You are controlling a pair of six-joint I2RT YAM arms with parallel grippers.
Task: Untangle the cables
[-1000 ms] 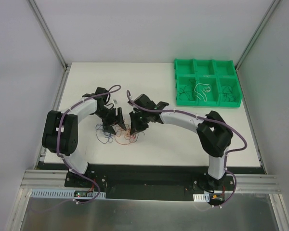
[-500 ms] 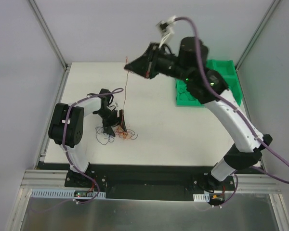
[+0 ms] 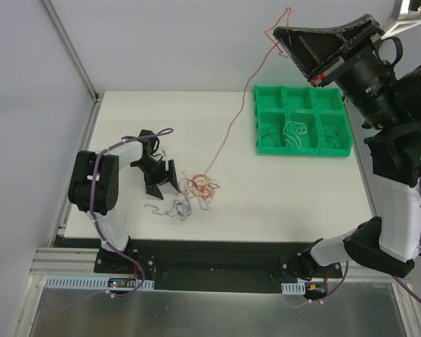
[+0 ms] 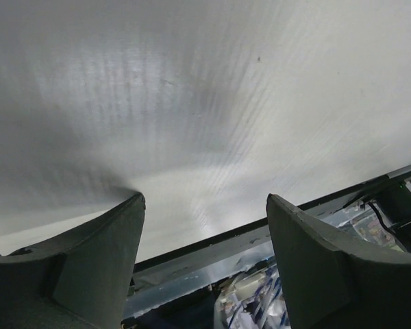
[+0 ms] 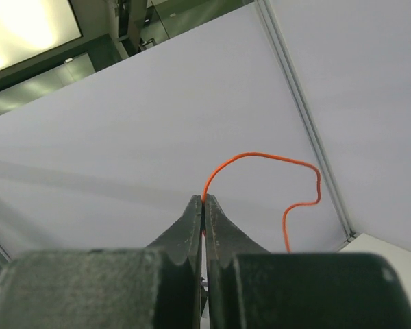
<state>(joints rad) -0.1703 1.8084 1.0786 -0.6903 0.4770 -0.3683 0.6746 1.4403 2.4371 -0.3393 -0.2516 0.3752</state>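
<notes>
Above the table [image 3: 288,196], right jaws pinching orange cable [image 5: 260,154], knot [image 3: 196,188] only overhead.

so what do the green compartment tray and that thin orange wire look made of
The green six-compartment tray looks like moulded plastic: uniform matt colour, thin walls. The thin orange wire seems plastic-insulated and flexible, hanging in soft curves from the right gripper.

You're working in a robotics lab cell, not a home or shop. Your flat white tabletop [image 3: 281,196] is boxed in by plain white panel walls [image 3: 168,42] on silver aluminium frame posts [image 3: 70,50]. The white-and-black robot arms [image 3: 119,156] bolt to a black base plate [image 3: 210,256] on slotted aluminium rails [image 3: 63,263]. A green plastic compartment tray [image 3: 303,88] sits far right.
</notes>
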